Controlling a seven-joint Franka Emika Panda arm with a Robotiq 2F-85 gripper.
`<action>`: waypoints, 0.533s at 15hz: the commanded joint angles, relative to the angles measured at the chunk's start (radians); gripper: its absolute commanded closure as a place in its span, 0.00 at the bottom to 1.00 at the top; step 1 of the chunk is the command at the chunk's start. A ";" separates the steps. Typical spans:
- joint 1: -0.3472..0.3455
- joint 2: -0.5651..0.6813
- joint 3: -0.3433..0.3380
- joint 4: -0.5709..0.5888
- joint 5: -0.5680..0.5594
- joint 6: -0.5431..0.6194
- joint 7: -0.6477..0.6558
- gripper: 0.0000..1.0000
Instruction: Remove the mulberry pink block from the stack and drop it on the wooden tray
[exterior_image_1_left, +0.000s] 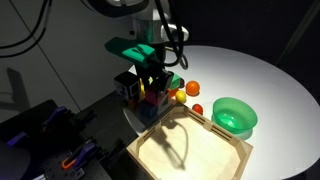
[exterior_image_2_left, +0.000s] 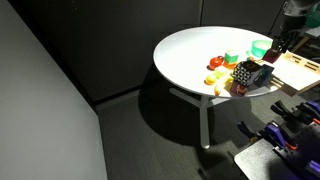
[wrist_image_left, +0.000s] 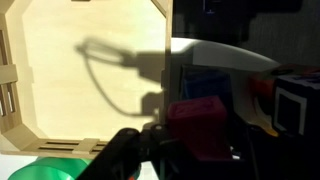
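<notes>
The mulberry pink block (wrist_image_left: 197, 122) sits between my gripper's dark fingers (wrist_image_left: 197, 140) in the wrist view, and the fingers press on both its sides. In an exterior view my gripper (exterior_image_1_left: 151, 84) hangs low over the table beside the far corner of the wooden tray (exterior_image_1_left: 190, 150). The tray also shows in the wrist view (wrist_image_left: 80, 90), with the gripper's shadow across it. The block is to the right of the tray's rim, not over it. I can make out the blue cube of the stack in the wrist view.
A black multicoloured cube (exterior_image_1_left: 128, 88) stands close beside the gripper and also shows in the wrist view (wrist_image_left: 296, 100). A green bowl (exterior_image_1_left: 234, 116) stands by the tray. Small orange and red toy fruits (exterior_image_1_left: 181, 93) lie on the white round table (exterior_image_1_left: 250, 70).
</notes>
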 joint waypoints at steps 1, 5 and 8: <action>-0.035 -0.032 -0.008 0.009 0.001 -0.033 0.068 0.69; -0.061 -0.039 -0.022 0.007 -0.007 -0.022 0.110 0.69; -0.068 -0.048 -0.024 -0.005 -0.010 -0.011 0.131 0.18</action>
